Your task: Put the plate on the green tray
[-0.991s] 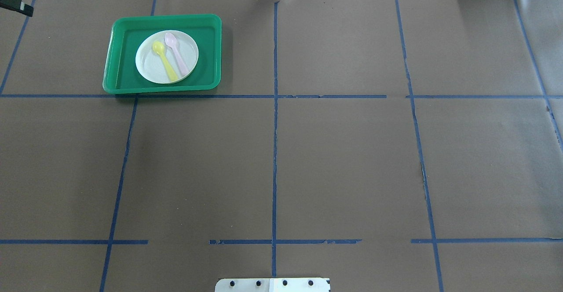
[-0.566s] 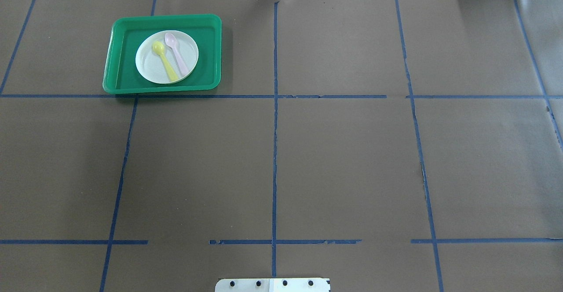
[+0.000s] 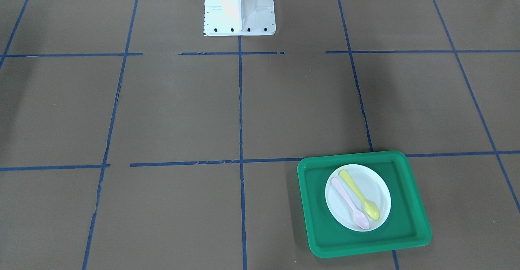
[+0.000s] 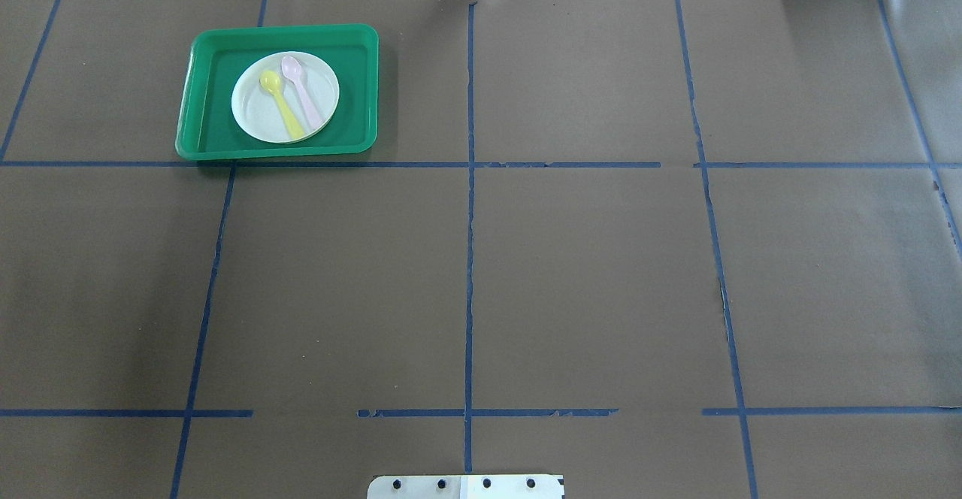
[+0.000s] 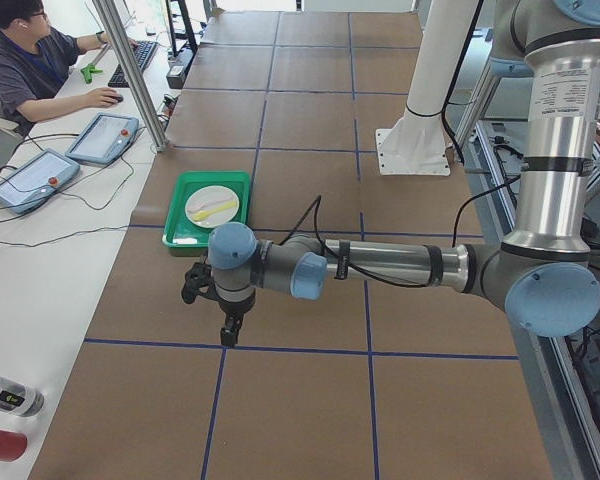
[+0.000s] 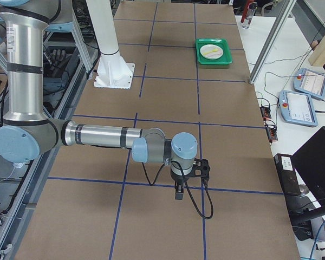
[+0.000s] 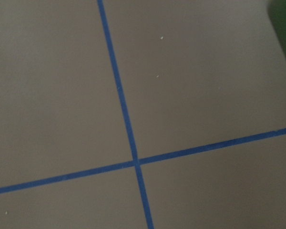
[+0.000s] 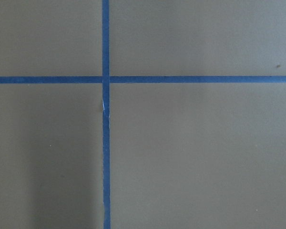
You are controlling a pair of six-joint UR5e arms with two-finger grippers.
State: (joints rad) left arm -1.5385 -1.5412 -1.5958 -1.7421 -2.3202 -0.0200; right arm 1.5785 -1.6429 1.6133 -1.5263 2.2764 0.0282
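Plate (image 4: 259,119) flat inside green tray (image 4: 359,86). Left gripper (image 5: 227,335), right gripper (image 6: 179,195) over table (image 4: 586,273) — opening cannot be told.

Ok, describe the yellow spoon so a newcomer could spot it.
Find the green tray on the table's far left, seen from overhead. A white plate in it carries two spoons side by side. Yours is the yellow spoon, not the pale pink spoon.
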